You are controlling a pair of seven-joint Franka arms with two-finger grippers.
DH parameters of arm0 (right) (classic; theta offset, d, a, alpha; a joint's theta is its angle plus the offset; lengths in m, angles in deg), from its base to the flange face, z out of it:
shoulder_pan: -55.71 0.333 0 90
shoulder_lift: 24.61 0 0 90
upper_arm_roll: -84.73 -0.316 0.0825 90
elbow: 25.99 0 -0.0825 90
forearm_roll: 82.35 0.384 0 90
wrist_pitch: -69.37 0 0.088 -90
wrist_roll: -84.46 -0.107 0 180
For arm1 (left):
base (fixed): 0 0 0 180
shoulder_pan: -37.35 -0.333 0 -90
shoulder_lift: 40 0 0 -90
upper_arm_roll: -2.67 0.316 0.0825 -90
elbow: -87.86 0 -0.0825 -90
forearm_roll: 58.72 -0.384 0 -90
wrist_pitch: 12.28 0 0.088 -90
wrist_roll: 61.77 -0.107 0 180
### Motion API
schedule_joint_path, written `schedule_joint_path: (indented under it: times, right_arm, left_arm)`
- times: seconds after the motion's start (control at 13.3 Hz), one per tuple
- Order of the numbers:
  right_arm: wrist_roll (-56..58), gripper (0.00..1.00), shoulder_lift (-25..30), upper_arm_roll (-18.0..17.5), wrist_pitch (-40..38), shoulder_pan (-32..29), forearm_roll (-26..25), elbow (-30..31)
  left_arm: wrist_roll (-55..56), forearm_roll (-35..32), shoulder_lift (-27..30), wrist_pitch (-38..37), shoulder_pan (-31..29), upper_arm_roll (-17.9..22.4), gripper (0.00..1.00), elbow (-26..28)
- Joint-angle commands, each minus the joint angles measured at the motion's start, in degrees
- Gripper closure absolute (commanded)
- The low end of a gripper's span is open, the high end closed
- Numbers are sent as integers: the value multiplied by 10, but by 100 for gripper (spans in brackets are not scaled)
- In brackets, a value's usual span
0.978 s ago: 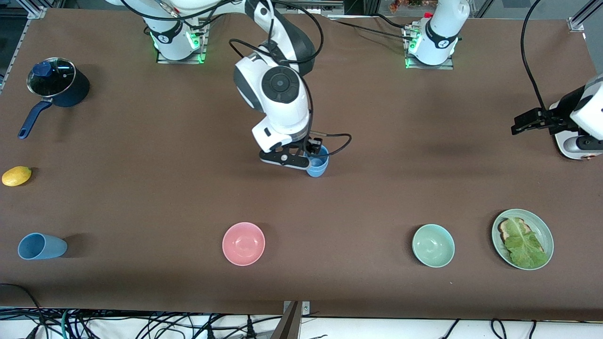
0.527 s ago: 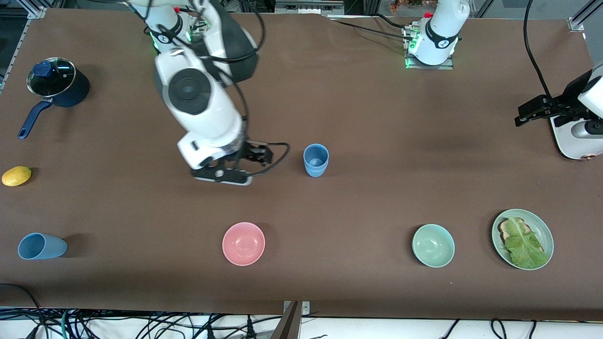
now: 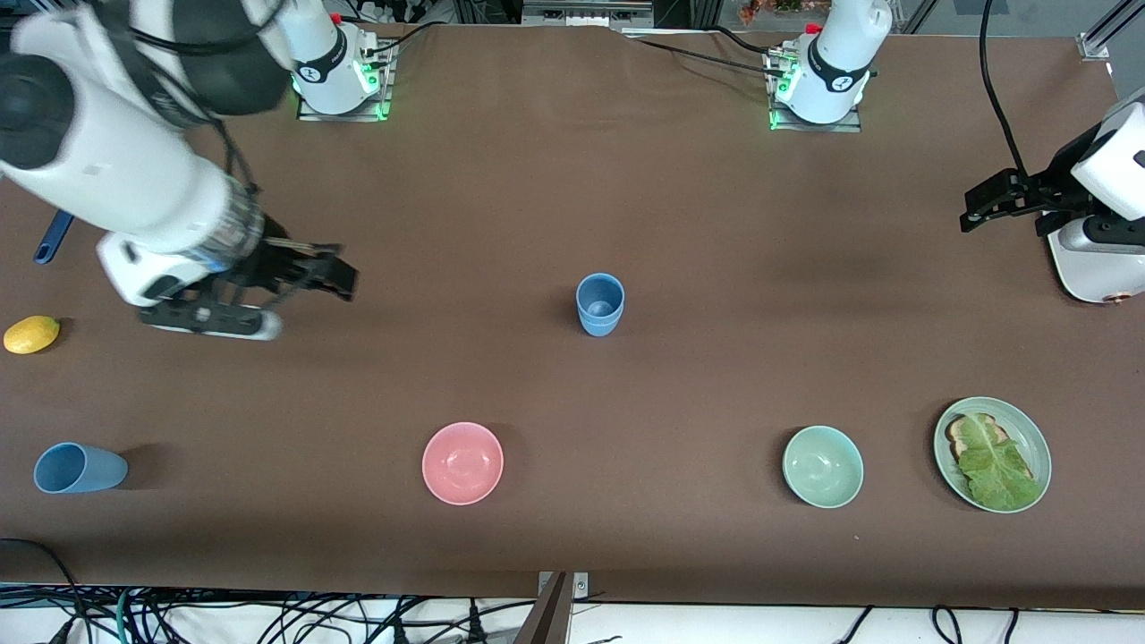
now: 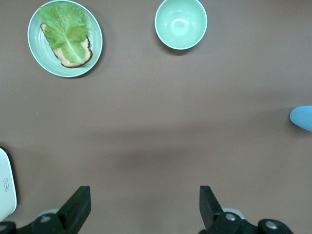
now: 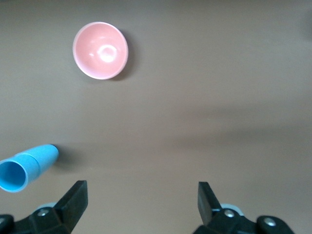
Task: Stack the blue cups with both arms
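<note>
Cups waiting in two places, both grippers empty

Cups are being left in two spots while neither arm is holding anything. Going across the front view from the right arm's end of the table: the lying blue cup (image 3: 79, 468) is resting on its side close to the front camera, and in the right wrist view it (image 5: 27, 167) is showing a step along its wall (so it may be two cups already nested; that is a judgement). A lemon (image 3: 31, 334) is lying farther from the camera than this cup, and part of a dark blue saucepan handle (image 3: 52, 239) is being hidden by the arm. The right gripper (image 3: 304, 291) is being held in the air over bare table at this end, its fingers spread wide with nothing between them, presumably because the lying cup is to be fetched next.

A pink bowl (image 3: 462, 462) is sitting toward the middle. The upright blue cup (image 3: 600, 304) is standing alone at the table's centre, with an inner shape suggesting another cup inside; it is probably being used as the base of the stack.

A pale green bowl (image 3: 823, 466) and a plate with toast and lettuce (image 3: 992, 454) are lying toward the left arm's end. The left gripper (image 3: 993, 201) is being held aloft there, fingers apart and empty, waiting.
</note>
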Motion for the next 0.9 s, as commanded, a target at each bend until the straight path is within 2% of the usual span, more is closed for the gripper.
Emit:
schedule_joint_path:
  times: [0.0,0.08,0.23,0.3,0.38,0.83]
  right_arm:
    - [59,0,87,-19,2,-58,0,106]
    - [68,0,110,-34,5,-86,-2,135]
    - [86,0,150,-95,10,-155,-38,189]
    - [89,0,164,-125,12,-183,-51,201]
    - [91,0,175,-140,11,-198,-53,205]
    - [111,0,186,-143,-2,-202,-75,192]
  left_arm:
    - [53,4,14,-7,-31,-54,2,9]
    - [57,5,13,-9,-33,-60,2,5]
    - [57,7,13,-13,-33,-59,2,4]
    - [57,8,13,-14,-32,-52,2,4]
    - [56,8,13,-14,-28,-40,2,4]
    - [31,9,13,-14,-17,-13,1,4]
